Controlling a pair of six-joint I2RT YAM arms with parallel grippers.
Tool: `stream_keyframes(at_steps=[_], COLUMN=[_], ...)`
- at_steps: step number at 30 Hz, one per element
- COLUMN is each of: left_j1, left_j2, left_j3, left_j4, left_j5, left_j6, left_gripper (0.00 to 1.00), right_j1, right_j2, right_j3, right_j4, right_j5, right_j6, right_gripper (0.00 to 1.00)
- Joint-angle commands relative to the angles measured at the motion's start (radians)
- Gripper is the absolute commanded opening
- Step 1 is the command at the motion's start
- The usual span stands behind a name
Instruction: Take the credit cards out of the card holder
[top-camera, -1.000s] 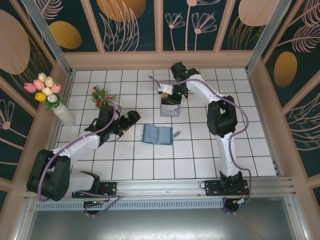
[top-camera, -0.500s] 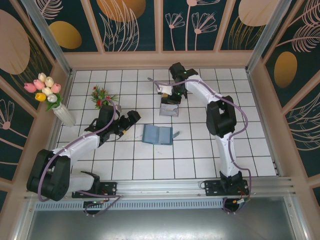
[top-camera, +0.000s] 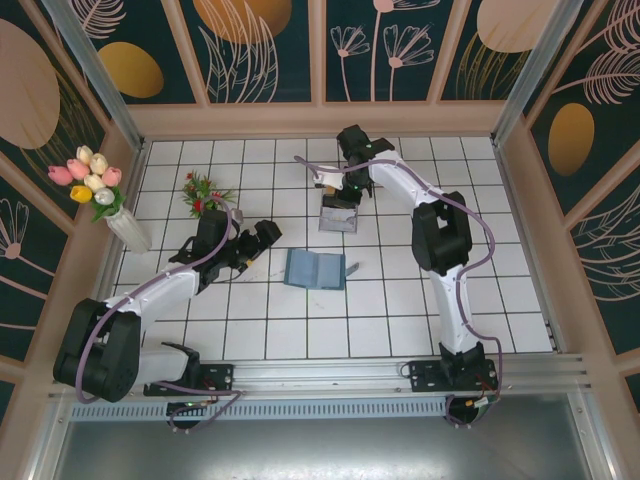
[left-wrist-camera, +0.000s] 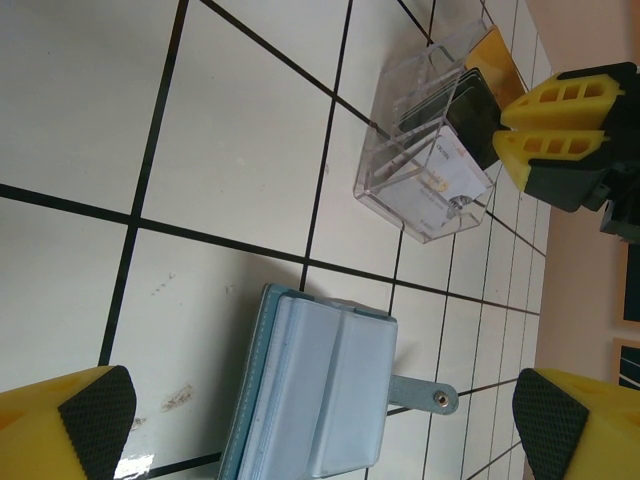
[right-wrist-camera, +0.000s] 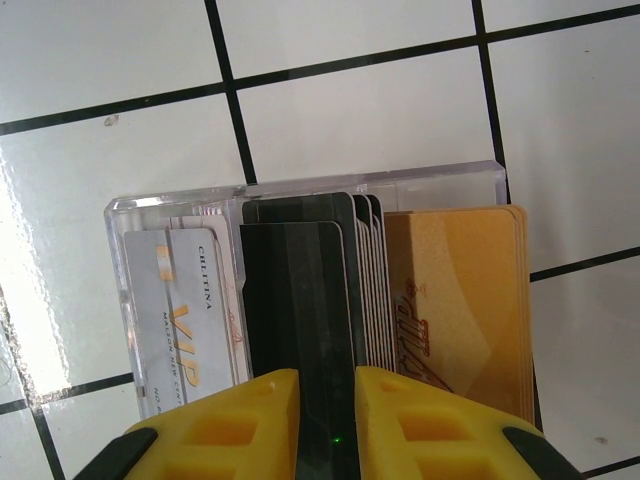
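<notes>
The card holder (top-camera: 315, 269), a teal wallet, lies open on the tiles, its pale blue inside faces (left-wrist-camera: 310, 390) up. My left gripper (top-camera: 263, 238) hovers just left of it, wide open, with the wallet between its fingertips (left-wrist-camera: 95, 420) in the left wrist view. Credit cards stand in a clear stand (top-camera: 338, 216): a white VIP card (right-wrist-camera: 180, 310), black cards (right-wrist-camera: 295, 290) and gold ones (right-wrist-camera: 455, 300). My right gripper (right-wrist-camera: 327, 420) hangs right over the black cards with its jaws a narrow gap apart. The front black card shows face-on beneath them.
A white vase of tulips (top-camera: 100, 190) and a small red flower plant (top-camera: 205, 192) stand at the left. The wallet's strap with its snap (left-wrist-camera: 425, 395) points right. Low walls ring the tiled floor.
My right jaws have parted a little over the card stand, and that wrist has shifted slightly to the left. The left arm and the wallet have stayed put.
</notes>
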Motion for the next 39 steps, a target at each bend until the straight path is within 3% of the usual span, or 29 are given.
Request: stream_keyframes(at_steps=[1, 10, 17, 25, 29, 33, 39], left_j1=[0.005, 0.003, -0.028, -0.124, -0.126, -0.126, -0.126], left_j2=[-0.013, -0.043, -0.023, 0.079, 0.091, 0.115, 0.166], left_j3=[0.01, 0.017, 0.028, 0.082, 0.043, 0.005, -0.037], left_j4=[0.021, -0.063, -0.124, -0.149, -0.062, 0.007, 0.111], left_j5=[0.021, -0.035, -0.08, -0.14, -0.076, -0.033, 0.029], left_j6=[0.003, 0.064, 0.115, 0.157, 0.122, 0.085, 0.051], left_gripper=[0.99, 0.99, 0.94, 0.7, 0.6, 0.58, 0.53], right_j1=[0.005, 0.002, 0.04, 0.085, 0.123, 0.131, 0.127], right_j2=[-0.02, -0.218, -0.491, -0.7, -0.726, -0.674, -0.642], right_j3=[0.022, -0.074, -0.401, -0.795, -0.915, -0.979, -1.075], right_j4=[0.008, 0.083, 0.386, 0.678, 0.743, 0.737, 0.741], right_j5=[0.013, -0.075, -0.047, -0.179, -0.263, -0.318, -0.255], right_j6=[0.022, 0.19, 0.598, 1.103, 1.309, 1.49, 1.675], right_gripper=[0.23, 0.26, 0.31, 0.31, 0.31, 0.27, 0.26])
